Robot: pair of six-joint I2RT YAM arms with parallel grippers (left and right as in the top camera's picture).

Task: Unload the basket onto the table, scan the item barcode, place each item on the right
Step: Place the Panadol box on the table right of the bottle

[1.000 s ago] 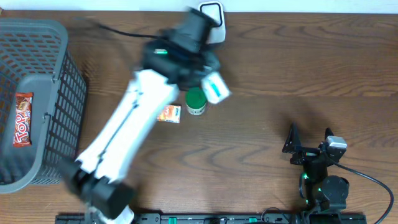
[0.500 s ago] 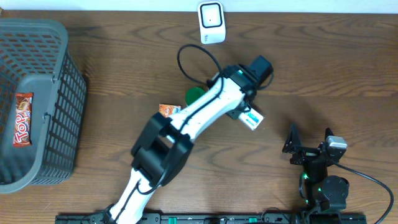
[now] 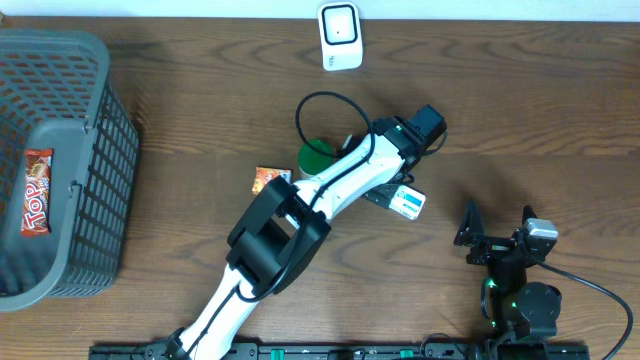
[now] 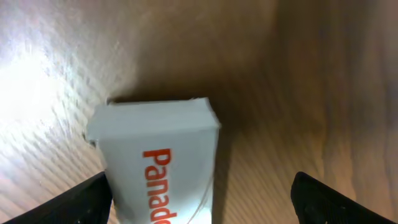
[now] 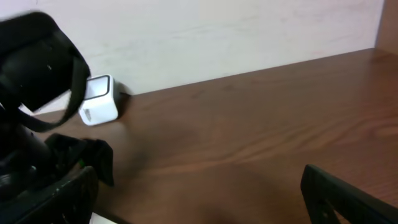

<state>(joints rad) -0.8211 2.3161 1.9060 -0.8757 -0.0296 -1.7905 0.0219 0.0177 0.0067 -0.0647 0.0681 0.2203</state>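
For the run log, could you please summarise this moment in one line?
left fingers: open, straddling white box | white box: lying on table | right fingers: open, empty | scanner: far table edge

The white box (image 4: 155, 143) seen from the left wrist camera carries orange letters down its face reading "Panad", with the rest of the word cut off at the bottom edge. In the overhead view, the red snack bar (image 3: 36, 191) lying in the basket (image 3: 100, 150) reads "Top". The print on the small orange packet (image 3: 270, 181) is too small to read.
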